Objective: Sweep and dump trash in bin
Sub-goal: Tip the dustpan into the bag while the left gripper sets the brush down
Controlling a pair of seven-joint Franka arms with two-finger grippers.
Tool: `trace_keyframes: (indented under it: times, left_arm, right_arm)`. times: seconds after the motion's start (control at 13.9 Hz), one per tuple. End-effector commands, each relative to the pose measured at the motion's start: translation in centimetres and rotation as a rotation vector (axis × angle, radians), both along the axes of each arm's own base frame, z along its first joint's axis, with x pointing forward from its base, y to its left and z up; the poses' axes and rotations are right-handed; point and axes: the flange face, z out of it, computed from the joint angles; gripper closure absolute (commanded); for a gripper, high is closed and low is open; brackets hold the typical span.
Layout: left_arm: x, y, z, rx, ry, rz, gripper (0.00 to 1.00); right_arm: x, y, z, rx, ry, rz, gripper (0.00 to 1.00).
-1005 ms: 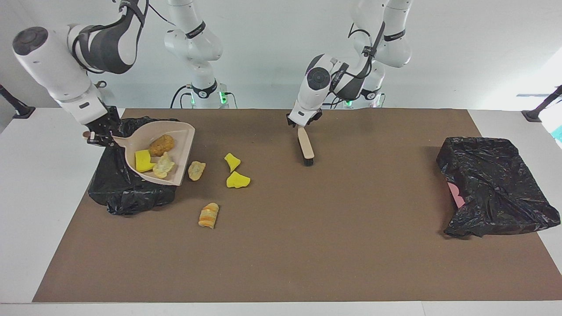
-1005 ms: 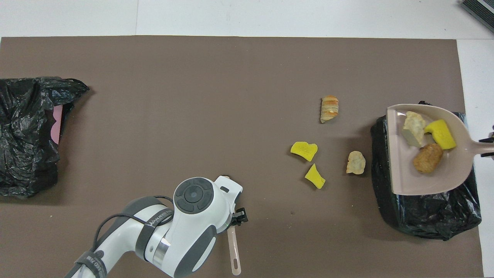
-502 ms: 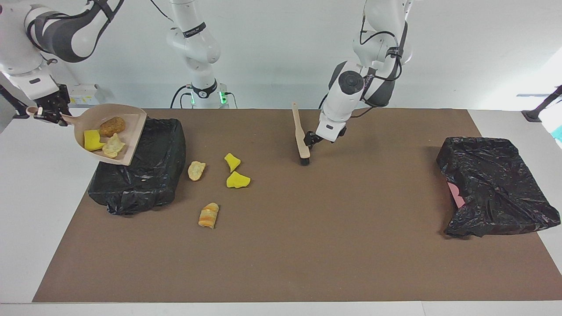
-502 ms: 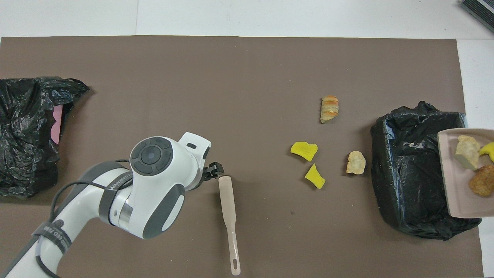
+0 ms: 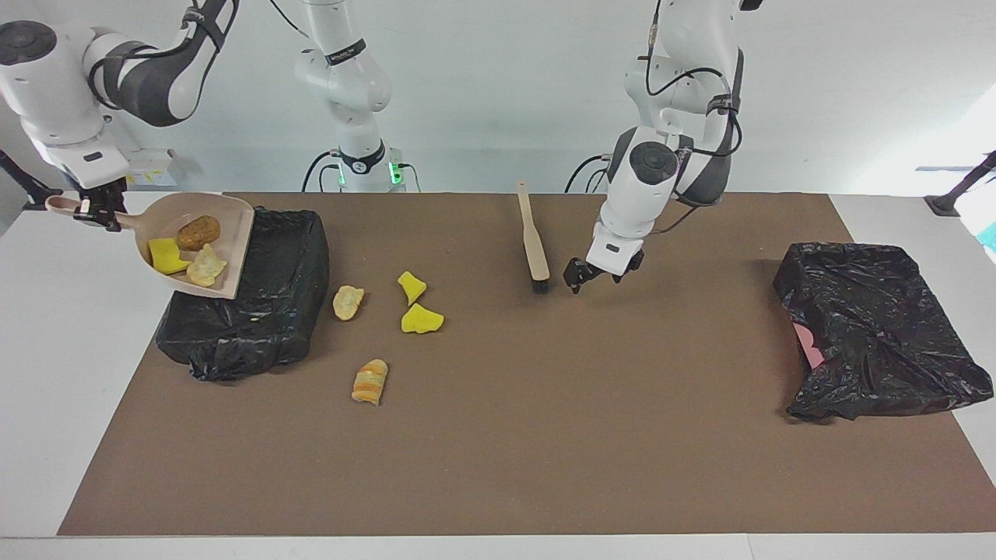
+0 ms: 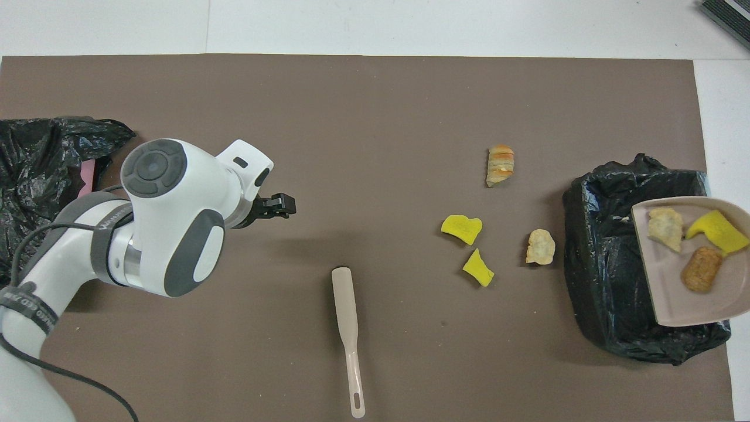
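Facing view, from one edge across: the right tool (image 5: 99,215) is clenching the handle of the beige dustpan (image 5: 229,233), holding it tilted in the air over the edge of the black-bagged bin (image 5: 264,311) at the right arm's end of the counter (image 5: 545,435). Three pieces of trash are sitting in the pan — a yellow chunk (image 5: 165,255), a brown lump (image 5: 197,231) and a pale scrap (image 5: 206,266). Four more are lying on the brown mat beside the bin: a tan piece (image 5: 348,302), two yellow chunks (image 5: 412,286) (image 5: 422,320) and an orange-striped piece (image 5: 369,381) farther from the robots. Next, the beige brush (image 5: 534,243) is lying flat on the mat, nobody gripping it. Just beside its bristle end the left tool (image 5: 593,274) is hovering over the mat, released, fingers spread and gripping nothing. At the left arm's end a second black bag (image 5: 871,327) is lying crumpled.
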Motion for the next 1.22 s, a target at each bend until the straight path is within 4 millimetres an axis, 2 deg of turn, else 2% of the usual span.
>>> trace_keyframes:
  times: [0.0,0.14,0.29,0.43,0.57,0.65,0.79,0.93,1.15]
  left_arm:
    - [2.4,3.2,3.0,0.002,-0.001,0.016,0.00]
    - [3.5,6.2,5.1,-0.012,0.020,0.007,0.00]
    - [4.6,10.2,7.3,-0.051,0.051,0.016,0.00]
    - [5.1,12.9,9.3,-0.049,0.053,-0.017,0.00]
    - [5.3,15.4,11.0,-0.033,0.065,-0.045,0.00]
    - [5.2,15.9,11.7,0.011,0.067,-0.072,0.00]
    - [4.9,16.5,13.7,0.069,0.062,-0.084,0.00]
    - [4.0,16.6,15.6,0.070,0.048,-0.084,0.00]
    - [3.1,17.3,16.9,0.071,0.039,-0.110,0.00]
  right_arm:
    - [-2.1,2.3,-0.3,-0.103,-0.014,-0.003,1.00]
    - [-1.6,4.7,-0.1,-0.198,0.003,0.084,1.00]
    - [-1.1,6.4,0.2,-0.283,0.012,0.131,1.00]
    - [-1.2,7.8,0.5,-0.337,0.048,0.153,1.00]
    - [-1.4,10.0,0.9,-0.410,0.077,0.147,1.00]
    - [-1.5,11.1,1.2,-0.434,0.078,0.147,1.00]
    - [-1.5,12.0,1.7,-0.471,0.079,0.158,1.00]
    - [-1.5,11.9,1.9,-0.503,0.084,0.164,1.00]
    - [-2.0,11.7,3.1,-0.567,0.095,0.157,1.00]
